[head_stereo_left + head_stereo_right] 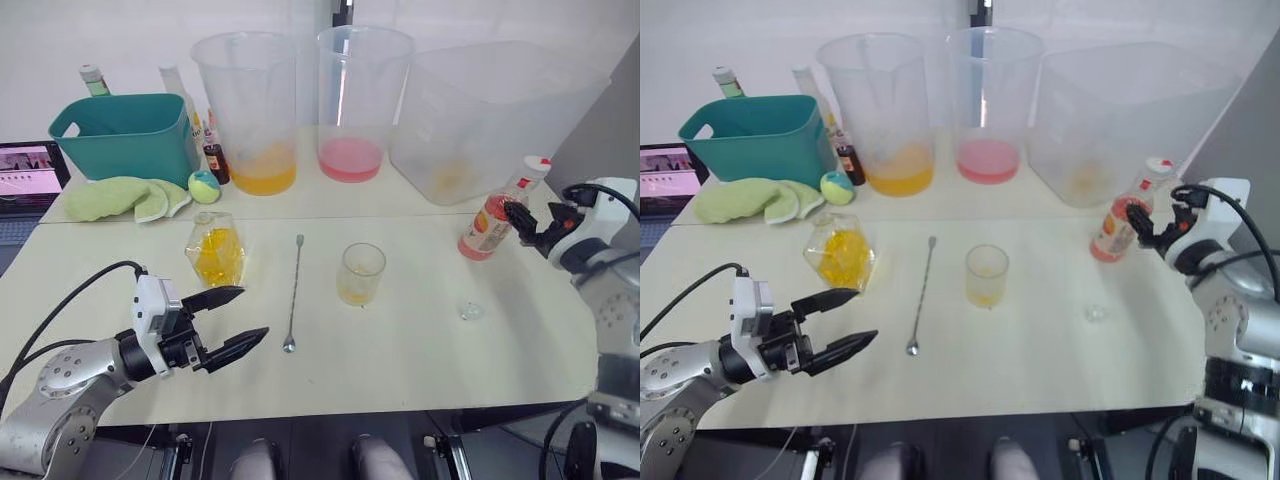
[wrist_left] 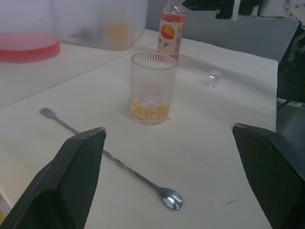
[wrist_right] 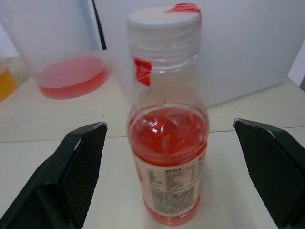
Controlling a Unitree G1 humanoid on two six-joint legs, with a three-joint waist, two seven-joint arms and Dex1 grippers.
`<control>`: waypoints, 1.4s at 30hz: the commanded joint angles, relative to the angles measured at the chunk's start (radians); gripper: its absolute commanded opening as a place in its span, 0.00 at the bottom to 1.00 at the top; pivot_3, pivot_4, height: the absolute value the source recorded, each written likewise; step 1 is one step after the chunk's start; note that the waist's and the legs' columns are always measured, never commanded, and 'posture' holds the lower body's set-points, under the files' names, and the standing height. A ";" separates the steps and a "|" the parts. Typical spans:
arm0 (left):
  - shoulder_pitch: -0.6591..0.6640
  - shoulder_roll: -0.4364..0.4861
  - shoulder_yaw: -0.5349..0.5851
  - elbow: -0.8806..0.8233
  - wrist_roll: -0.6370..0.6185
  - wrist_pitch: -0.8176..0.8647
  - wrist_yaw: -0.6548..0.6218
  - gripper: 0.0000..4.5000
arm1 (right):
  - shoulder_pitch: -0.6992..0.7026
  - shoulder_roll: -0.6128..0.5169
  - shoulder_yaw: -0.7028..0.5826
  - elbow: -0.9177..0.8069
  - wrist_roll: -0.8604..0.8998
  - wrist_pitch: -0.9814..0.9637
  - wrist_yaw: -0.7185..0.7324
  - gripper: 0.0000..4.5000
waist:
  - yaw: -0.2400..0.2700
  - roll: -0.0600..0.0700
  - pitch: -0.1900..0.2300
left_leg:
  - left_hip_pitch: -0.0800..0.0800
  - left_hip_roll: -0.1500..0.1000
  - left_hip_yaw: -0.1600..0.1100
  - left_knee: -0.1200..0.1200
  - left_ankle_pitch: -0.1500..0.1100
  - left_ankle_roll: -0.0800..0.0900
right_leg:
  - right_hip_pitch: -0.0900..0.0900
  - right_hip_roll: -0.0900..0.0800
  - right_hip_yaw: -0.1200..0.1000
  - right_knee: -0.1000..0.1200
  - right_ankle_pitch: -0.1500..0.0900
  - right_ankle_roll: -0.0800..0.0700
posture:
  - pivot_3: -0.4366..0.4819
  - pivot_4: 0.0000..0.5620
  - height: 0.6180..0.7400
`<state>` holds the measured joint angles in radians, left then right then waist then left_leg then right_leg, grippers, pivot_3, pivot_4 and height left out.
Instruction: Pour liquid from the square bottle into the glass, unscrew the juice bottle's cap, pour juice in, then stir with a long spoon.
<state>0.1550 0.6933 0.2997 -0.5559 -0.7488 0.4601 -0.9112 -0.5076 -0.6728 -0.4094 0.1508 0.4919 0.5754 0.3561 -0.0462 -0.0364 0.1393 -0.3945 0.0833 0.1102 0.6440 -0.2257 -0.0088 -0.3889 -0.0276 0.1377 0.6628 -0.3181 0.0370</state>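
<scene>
— While the right gripper (image 1: 522, 222) hangs at the desk's (image 1: 420, 350) three o'clock edge, how do its fingers stand?

— Spread wide, empty, with the juice bottle (image 3: 167, 143) upright between them but untouched. The cap (image 3: 164, 16) sits screwed on top.

— And the left gripper (image 1: 232, 322)?

— Spread too, holding nothing, hovering low at seven o'clock. Just at its two to three o'clock lies the long spoon (image 1: 294, 292), flat, bowl toward the robot.

— The square bottle (image 1: 215, 250)?

— Upright, at the left gripper's twelve o'clock, yellow liquid inside.

— The glass (image 1: 360, 273)?

— Upright near the desk's centre, at three o'clock of the spoon, a little yellow at its bottom. A small clear stopper (image 1: 470, 311) lies at its four o'clock.
</scene>
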 commanded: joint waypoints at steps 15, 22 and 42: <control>-0.021 -0.005 -0.033 -0.037 -0.006 -0.014 0.027 1.00 | -0.240 -0.043 0.055 0.300 -0.120 -0.173 0.134 0.95 | 0.001 0.001 0.001 | 0.000 0.000 0.000 0.000 0.000 0.000 | 0.000 0.000 0.000 0.000 0.000 0.000 | 0.48 0.27 0.92; -0.028 -0.010 -0.030 -0.021 0.001 -0.019 0.039 1.00 | -0.256 -0.040 0.050 0.330 -0.128 -0.195 0.155 0.44 | 0.001 0.002 0.001 | 0.000 0.000 0.000 0.000 0.000 0.000 | 0.000 0.000 0.000 0.000 0.000 0.000 | 0.48 0.27 0.92; -0.086 0.020 -0.031 0.083 0.015 -0.042 -0.030 1.00 | 0.033 -0.072 -0.192 -0.580 0.427 0.395 0.090 0.29 | 0.005 0.007 0.004 | -0.014 0.000 -0.001 0.000 0.000 0.000 | -0.014 0.000 -0.001 0.002 0.001 0.001 | 0.48 0.27 0.92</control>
<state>0.0831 0.7012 0.2566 -0.4722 -0.7322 0.4365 -0.9214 -0.4754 -0.7181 -0.5249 -0.3328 0.8330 0.9344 0.4695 -0.0411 -0.0289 0.1431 -0.4088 0.0836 0.1091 0.6444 -0.2256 -0.0091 -0.4030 -0.0278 0.1362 0.6644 -0.3174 0.0379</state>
